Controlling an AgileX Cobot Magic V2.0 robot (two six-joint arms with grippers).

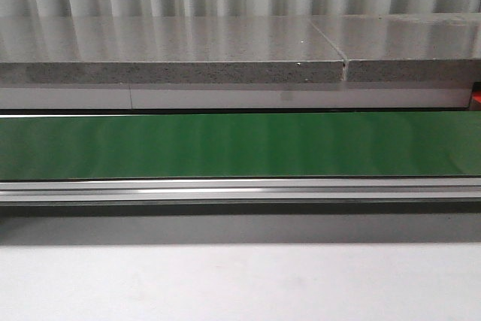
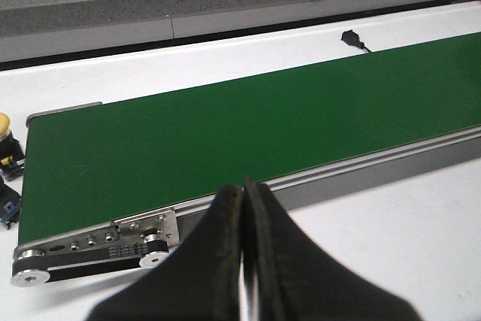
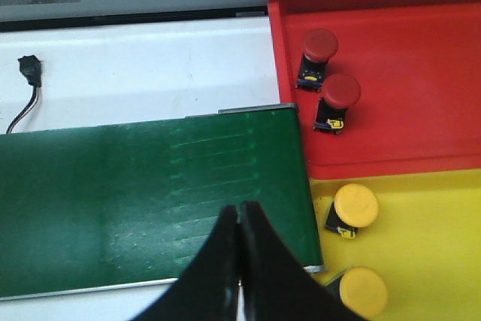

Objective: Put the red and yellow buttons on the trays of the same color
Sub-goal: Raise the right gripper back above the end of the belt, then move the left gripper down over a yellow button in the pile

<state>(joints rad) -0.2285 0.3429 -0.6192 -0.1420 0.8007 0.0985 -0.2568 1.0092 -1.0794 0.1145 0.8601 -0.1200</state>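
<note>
Green conveyor belt (image 1: pixel 240 144): laid across a white table (image 1: pixel 240 283), carried in a silver metal frame (image 1: pixel 240 189) with a roller (image 2: pixel 30 276) exposed at one end. Grey speckled stone ledge (image 1: pixel 173 58): set behind the belt. Small black connector (image 3: pixel 30 69) with wire: lying on the table beside the belt.

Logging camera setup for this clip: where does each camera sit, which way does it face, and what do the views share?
Front view: looks forward over the table at the green conveyor belt and a grey stone ledge; no robot part shows.
Left wrist view: on the left arm, over one belt end; left gripper shut, a yellow button at the edge.
Right wrist view: on the right arm, over the other end; right gripper shut, red tray and yellow tray holding matching buttons.
Shared: all three show the belt; both wrist views show a small black plug.
</note>
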